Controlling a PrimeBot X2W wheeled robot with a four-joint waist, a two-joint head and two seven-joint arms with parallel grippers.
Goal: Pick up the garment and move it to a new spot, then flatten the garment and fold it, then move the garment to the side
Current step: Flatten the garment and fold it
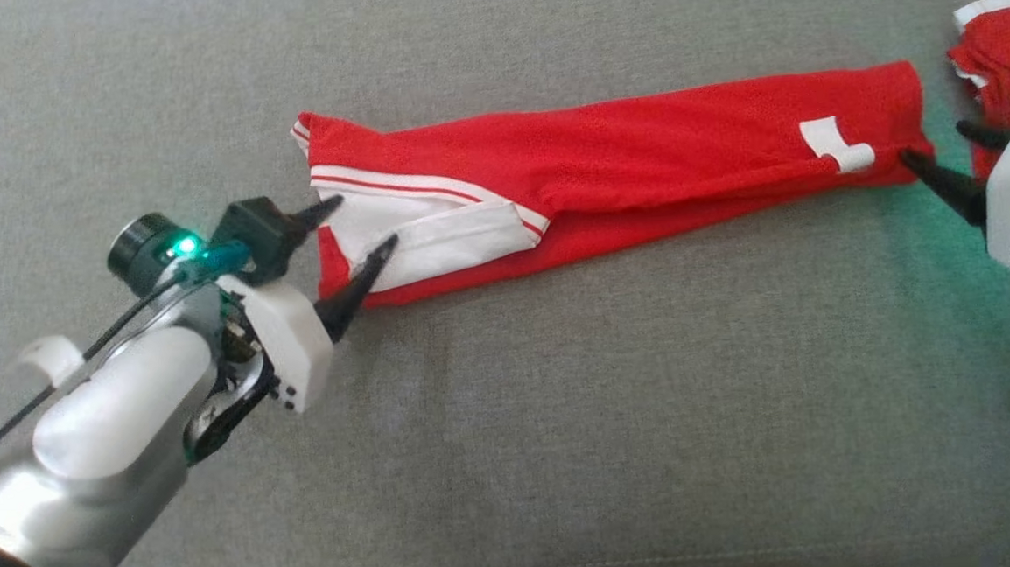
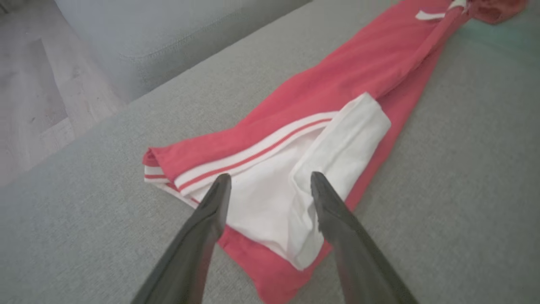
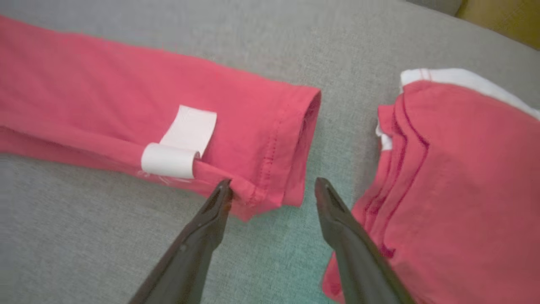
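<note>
Red jersey garment with white striped trim is lying folded into a long narrow strip across the middle of the head view, on the grey fabric cushion. My left tool sits at the strip's left end, fingers spread wide with nothing between them and tips over the white part. I can't tell if they touch the cloth. My right tool is at the right edge of the frame, also wide and holding nothing. One tip is right at the hem corner near the little white tag, the other next to a second folded red garment in the upper right corner.
</note>
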